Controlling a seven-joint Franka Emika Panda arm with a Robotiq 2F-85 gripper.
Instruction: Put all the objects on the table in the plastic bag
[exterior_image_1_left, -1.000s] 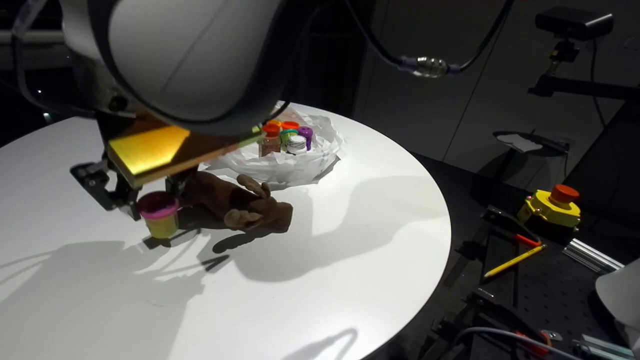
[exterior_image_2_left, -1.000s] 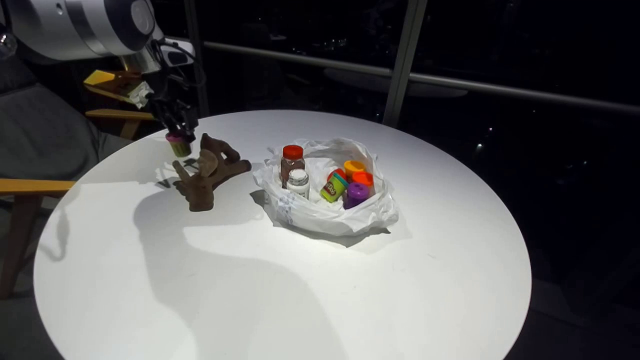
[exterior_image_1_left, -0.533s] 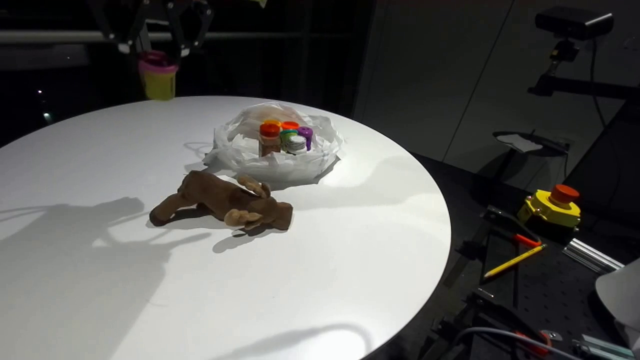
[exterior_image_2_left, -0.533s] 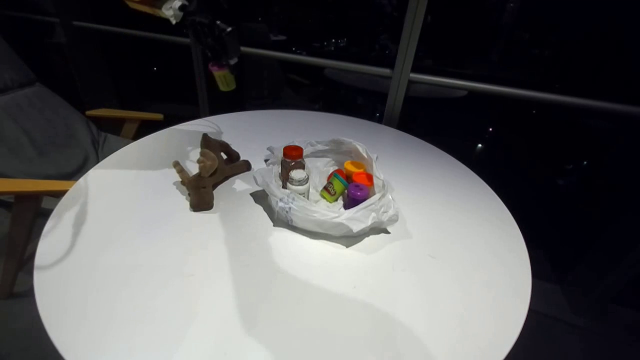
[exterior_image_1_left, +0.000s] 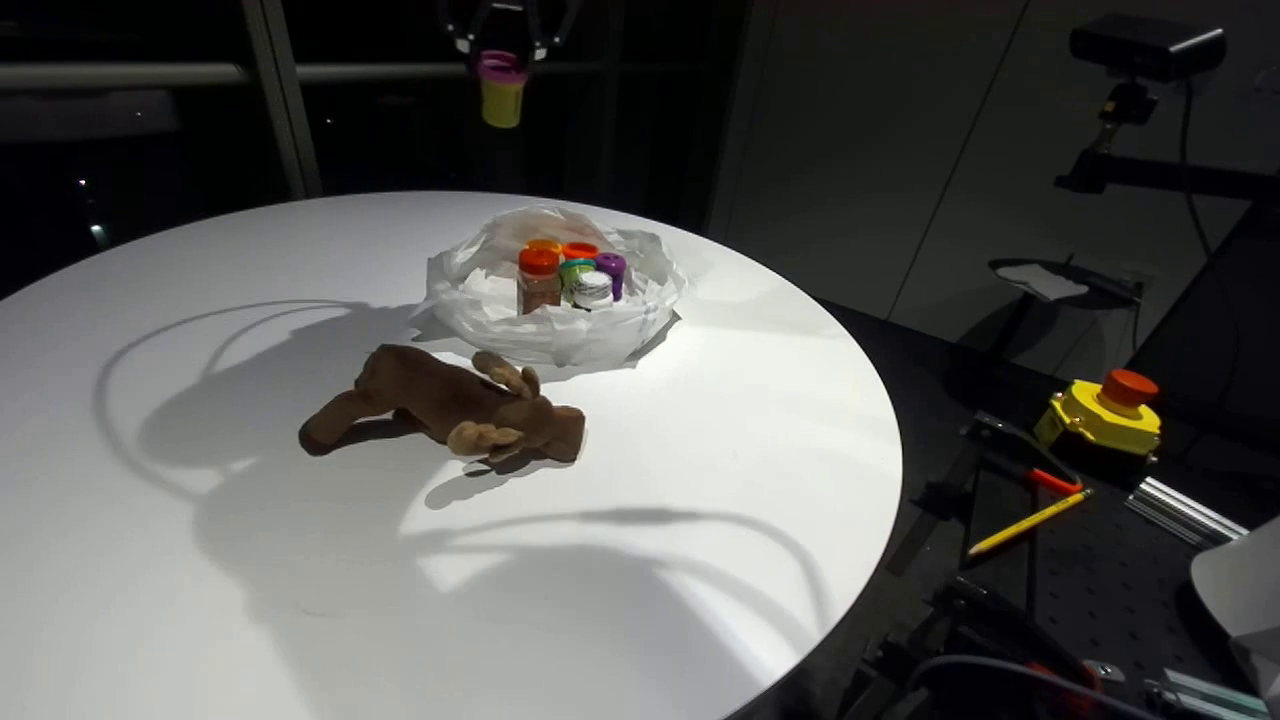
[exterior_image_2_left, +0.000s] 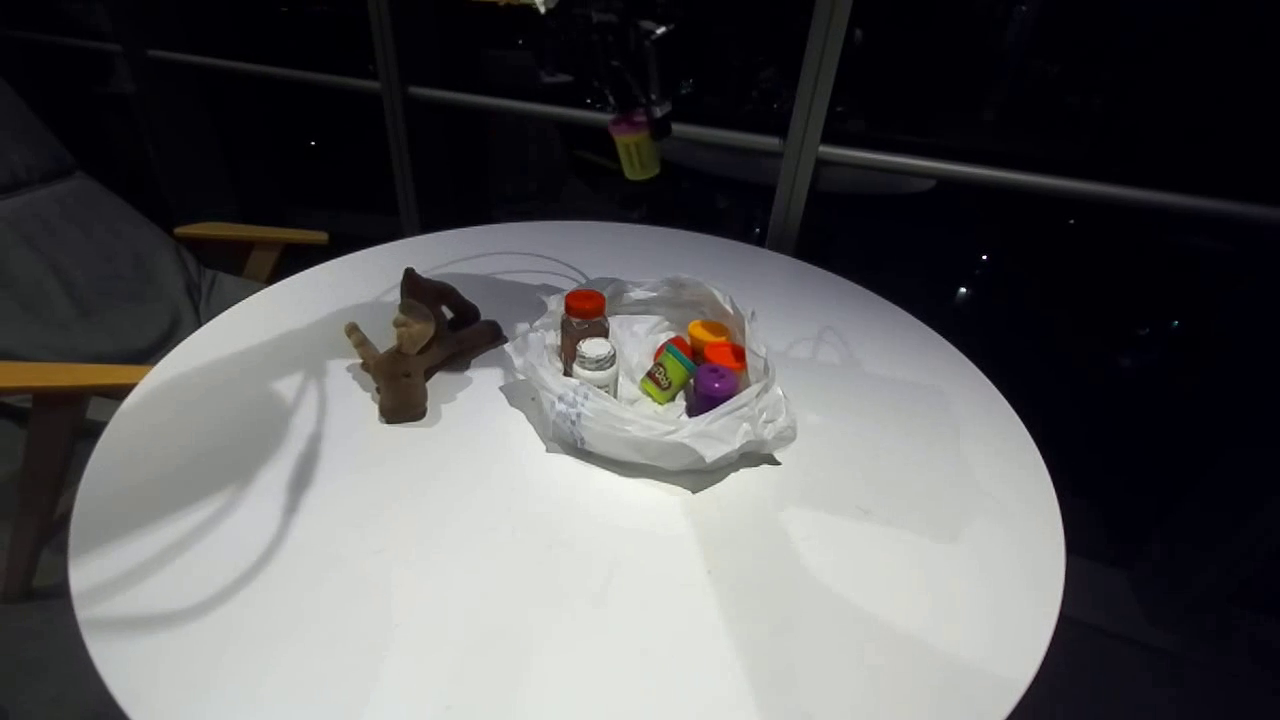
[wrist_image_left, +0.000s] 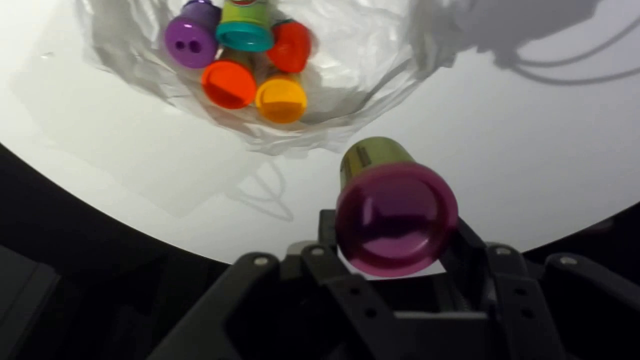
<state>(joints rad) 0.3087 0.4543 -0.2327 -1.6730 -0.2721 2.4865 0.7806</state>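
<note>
My gripper (exterior_image_1_left: 503, 48) is shut on a yellow cup with a pink lid (wrist_image_left: 397, 220), one finger on each side of its lid. In both exterior views the cup hangs high above the table's far side, upright or slightly tilted. The plastic bag (exterior_image_2_left: 650, 448) lies open on the white table (exterior_image_2_left: 450, 590), lower than the cup. Inside the bag are a purple cup (exterior_image_2_left: 714, 390), a teal-lidded cup (exterior_image_2_left: 668, 374), an orange-yellow lid (exterior_image_2_left: 708, 336), red lids, a red-capped jar (exterior_image_2_left: 586, 335) and a white-capped bottle (exterior_image_2_left: 597, 368). The brown floppy toy (exterior_image_1_left: 445, 400) lies on the table outside the bag.
The bag's crumpled rim (wrist_image_left: 300, 137) stands up around its contents. A chair (exterior_image_2_left: 90, 230) is beside the table in an exterior view. A yellow box with a red button (exterior_image_1_left: 1105, 415) and a pencil (exterior_image_1_left: 1030, 522) lie off the table.
The gripper has lifted the pink-lidded cup from beside the brown toy and carried it up and across towards the bag. The toy, bag and its contents stay put.
</note>
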